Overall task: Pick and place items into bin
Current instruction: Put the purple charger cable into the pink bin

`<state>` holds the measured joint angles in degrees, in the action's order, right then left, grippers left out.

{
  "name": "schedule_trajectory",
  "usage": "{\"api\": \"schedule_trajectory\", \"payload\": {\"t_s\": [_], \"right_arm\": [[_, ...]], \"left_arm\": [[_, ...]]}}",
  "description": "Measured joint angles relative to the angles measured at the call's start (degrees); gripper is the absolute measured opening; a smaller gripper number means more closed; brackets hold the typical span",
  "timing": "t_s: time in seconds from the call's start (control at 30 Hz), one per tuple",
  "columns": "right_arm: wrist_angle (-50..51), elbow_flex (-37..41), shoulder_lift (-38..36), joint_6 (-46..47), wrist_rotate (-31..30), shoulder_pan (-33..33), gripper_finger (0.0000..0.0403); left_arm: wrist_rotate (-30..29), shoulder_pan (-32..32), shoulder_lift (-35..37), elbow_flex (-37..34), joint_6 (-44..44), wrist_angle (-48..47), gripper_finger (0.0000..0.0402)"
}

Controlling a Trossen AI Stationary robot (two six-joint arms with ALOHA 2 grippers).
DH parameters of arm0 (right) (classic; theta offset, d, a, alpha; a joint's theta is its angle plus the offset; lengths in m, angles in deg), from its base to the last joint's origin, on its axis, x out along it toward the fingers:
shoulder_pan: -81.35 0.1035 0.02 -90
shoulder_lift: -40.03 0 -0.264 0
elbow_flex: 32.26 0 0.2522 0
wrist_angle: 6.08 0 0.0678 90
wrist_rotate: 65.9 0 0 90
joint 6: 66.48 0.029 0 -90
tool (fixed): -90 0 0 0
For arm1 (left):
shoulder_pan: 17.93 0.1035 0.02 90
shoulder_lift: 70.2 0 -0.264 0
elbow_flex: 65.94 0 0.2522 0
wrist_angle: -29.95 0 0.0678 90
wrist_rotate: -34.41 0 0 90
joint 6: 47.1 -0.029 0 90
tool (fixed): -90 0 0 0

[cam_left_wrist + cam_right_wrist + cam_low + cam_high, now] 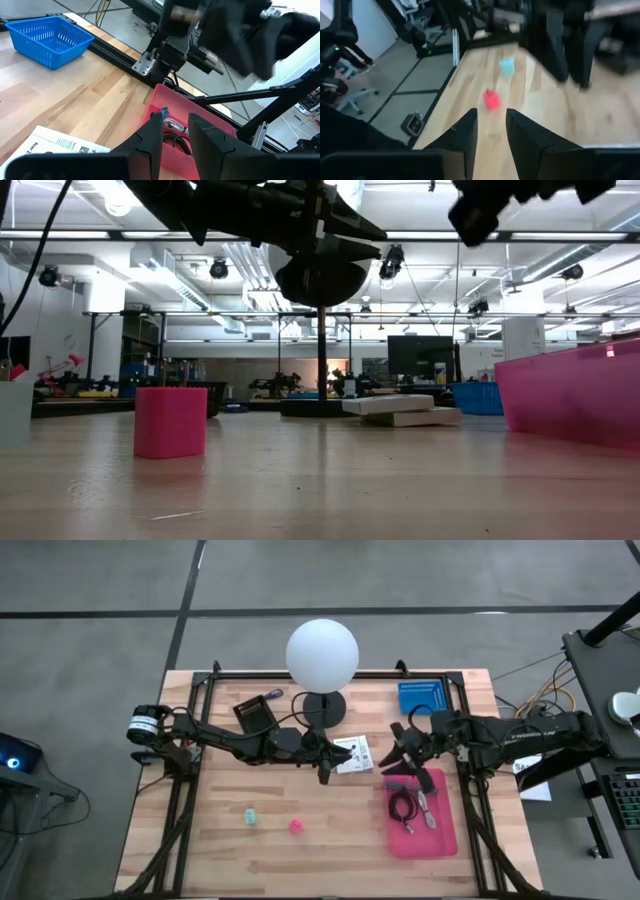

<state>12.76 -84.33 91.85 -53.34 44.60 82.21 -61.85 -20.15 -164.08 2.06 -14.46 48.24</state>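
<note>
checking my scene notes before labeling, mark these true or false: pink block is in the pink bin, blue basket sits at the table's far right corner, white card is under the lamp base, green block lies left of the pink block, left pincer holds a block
1. The pink block is in the pink bin. False: it lies on the bare table.
2. The blue basket sits near the far right corner. True.
3. The white card is under the lamp base. False: it lies beside it.
4. The green block lies left of the pink block. True.
5. The left pincer holds a block. False: nothing sits between its fingers.

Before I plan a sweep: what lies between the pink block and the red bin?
Bare wood only between the pink block and the red bin, in the high view.
</note>
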Motion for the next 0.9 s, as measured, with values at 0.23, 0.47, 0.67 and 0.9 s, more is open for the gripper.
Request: {"api": "schedule_trajectory", "payload": {"t_s": [0.23, 0.47, 0.67, 0.9], "right_arm": [[0.3, -3.7, 0.0, -1.3, -0.2, 0.0, 0.0082], [2.0, -3.4, 0.0, 0.1, -0.2, 0.0, 0.0082], [4.2, -3.3, 0.0, 0.1, -0.2, 0.0, 0.0082], [4.2, -3.2, 0.0, 0.0, -1.2, 0.0, 0.0082]], "left_arm": [[0.0, 0.0, 1.0, -0.2, 0.0, -0.2, 0.0076], [0.1, 0.8, 9.1, -0.2, -1.1, -7.9, 0.0076], [-1.8, 2.2, 20.6, -0.2, -6.5, -24.7, 0.0076], [-6.9, 2.7, 32.2, -0.2, -6.8, -38.1, 0.0076]]}}
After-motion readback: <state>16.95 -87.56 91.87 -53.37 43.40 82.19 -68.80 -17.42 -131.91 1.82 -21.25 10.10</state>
